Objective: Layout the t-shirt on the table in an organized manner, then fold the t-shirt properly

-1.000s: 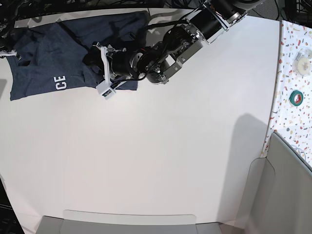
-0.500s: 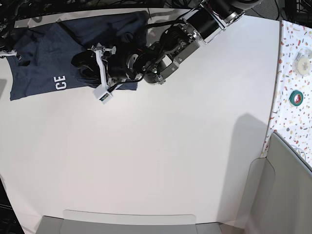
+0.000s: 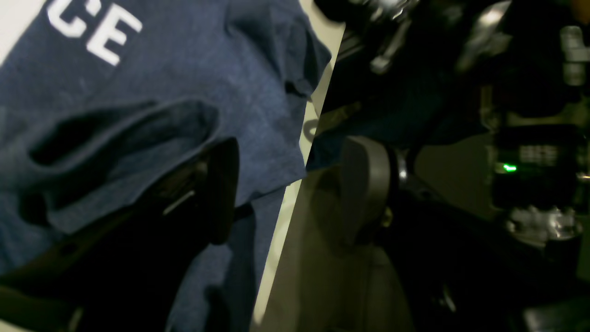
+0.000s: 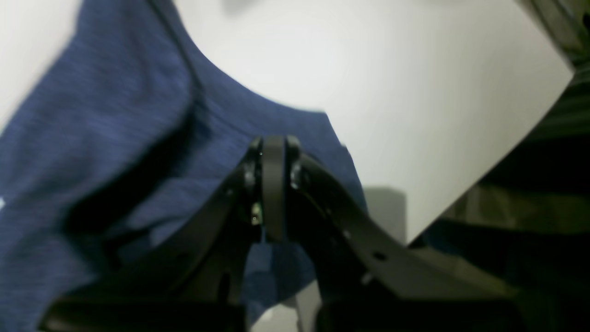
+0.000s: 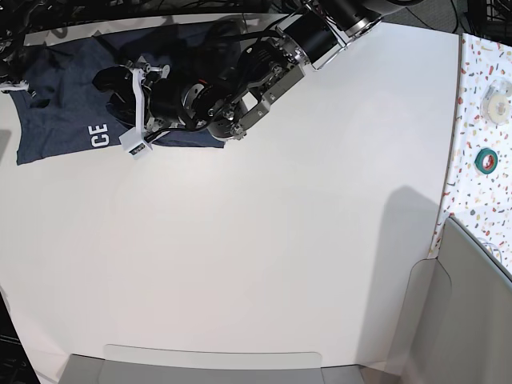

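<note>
- The t-shirt point(image 5: 76, 108) lies bunched at the far left corner of the counter point(image 5: 264, 240), partly under the left arm; one edge runs to, and maybe over, the counter's far edge.
- Handling, judged: soft, limp knit, light, no stiffness. It drapes and creases rather than holding shape; raised folds show in the left wrist view point(image 3: 152, 120). Likely drags well on the matte counter but stretches if pulled from one point only.
- Left end effector point(image 5: 120, 84): fingers partly open above the cloth, nothing between them. One dark finger point(image 3: 221, 189) hangs over a fold; whether it touches, I cannot tell.
- Right end effector point(image 4: 273, 184): fingers pressed together, tips meeting at the cloth point(image 4: 115, 152). A pinch of hem is probable but not confirmed; the view is blurred.
- Where to grip, judged: hems and shoulder seams, two well-apart points, one per arm, so the panel pulls flat.
- Orientation: the white letters "CE" point(image 5: 99, 136) read sideways in the base view, near the shirt's near-left corner.
- Long axis: the visible mass runs left-right along the counter's far edge. Collar and sleeves are not clearly distinguishable, so the head-to-hem direction is undetermined.
- Layout not yet done; garment is rumpled.
</note>
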Tool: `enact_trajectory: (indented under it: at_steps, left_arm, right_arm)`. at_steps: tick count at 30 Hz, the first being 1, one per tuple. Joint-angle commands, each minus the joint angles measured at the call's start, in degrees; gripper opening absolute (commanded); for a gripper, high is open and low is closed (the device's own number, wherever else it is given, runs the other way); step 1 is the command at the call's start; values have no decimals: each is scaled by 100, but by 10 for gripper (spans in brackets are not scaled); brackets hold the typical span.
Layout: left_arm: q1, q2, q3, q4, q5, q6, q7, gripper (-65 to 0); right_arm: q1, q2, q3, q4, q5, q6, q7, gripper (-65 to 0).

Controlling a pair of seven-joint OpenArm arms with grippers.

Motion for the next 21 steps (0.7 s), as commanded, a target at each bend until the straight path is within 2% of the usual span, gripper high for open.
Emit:
enact_trajectory:
  at_steps: [1,4,6,9,13,17,21]
  left_arm:
    - [-225,77,-31,391,-164,-73,-150,-306]
    - [-348,-389,-295,1147,-164,-64,-220,-309]
    - [-348,-723,-743,1577,-164,-56,-220,-342]
    - [-260,-1242,-1341,1806,-164,-29,-229,-440]
    - [461,-1716,-2247,1683,-120,-20,-220,-650]
    - [1156,-2015,-2985,1560,-111,-20,-229,-642]
    - [1639,-2121,-3319,1577,-111,-20,-229,-650]
  right_arm:
    - [11,111,20,54,21,22,117,-650]
    - [90,111,29,-70,21,22,117,-650]
    - [90,111,29,-96,21,22,117,-650]
    - [90,111,29,-96,30,22,117,-650]
    - [90,111,29,-96,30,22,117,-650]
    - [160,111,20,-78,30,22,117,-650]
    - [169,120,20,-78,30,22,117,-650]
